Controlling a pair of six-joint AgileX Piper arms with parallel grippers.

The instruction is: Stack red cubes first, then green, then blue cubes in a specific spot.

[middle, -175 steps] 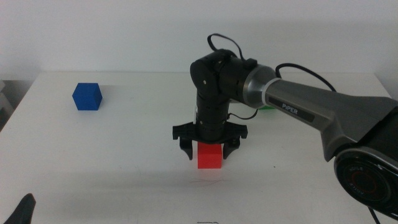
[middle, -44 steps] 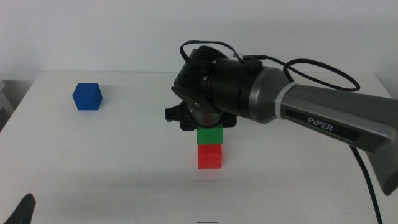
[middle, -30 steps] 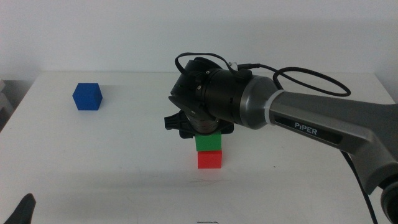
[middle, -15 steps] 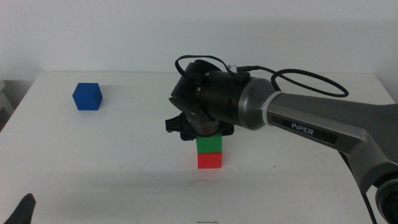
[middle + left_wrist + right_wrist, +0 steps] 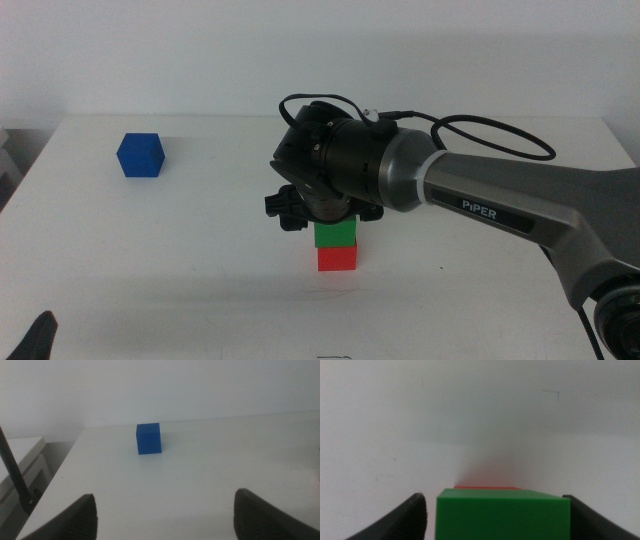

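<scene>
At the middle of the white table [image 5: 150, 250], the green cube [image 5: 335, 234] sits squarely on the red cube [image 5: 337, 258], and the right gripper [image 5: 325, 205] stands directly over the pair. From the right wrist view the green cube [image 5: 502, 512] fills the space between the 2 dark jaws, with a narrow gap visible on the left side only, so the jaws look slightly parted around it and not pressing; a sliver of the red cube [image 5: 487, 487] shows beneath its far edge.

All 3 cubes look small, rigid and light, with plain matte faces that should give decent friction. Judging by their shape, the best hold is on 2 opposite vertical faces, near mid-height, jaws square to the faces so the cube does not twist.

The blue cube [image 5: 140, 155] rests alone near the far left of the table, well apart from the stack. The left gripper [image 5: 162, 515] waits at the near left with jaws wide apart and empty, the blue cube [image 5: 149, 438] ahead of it.
</scene>
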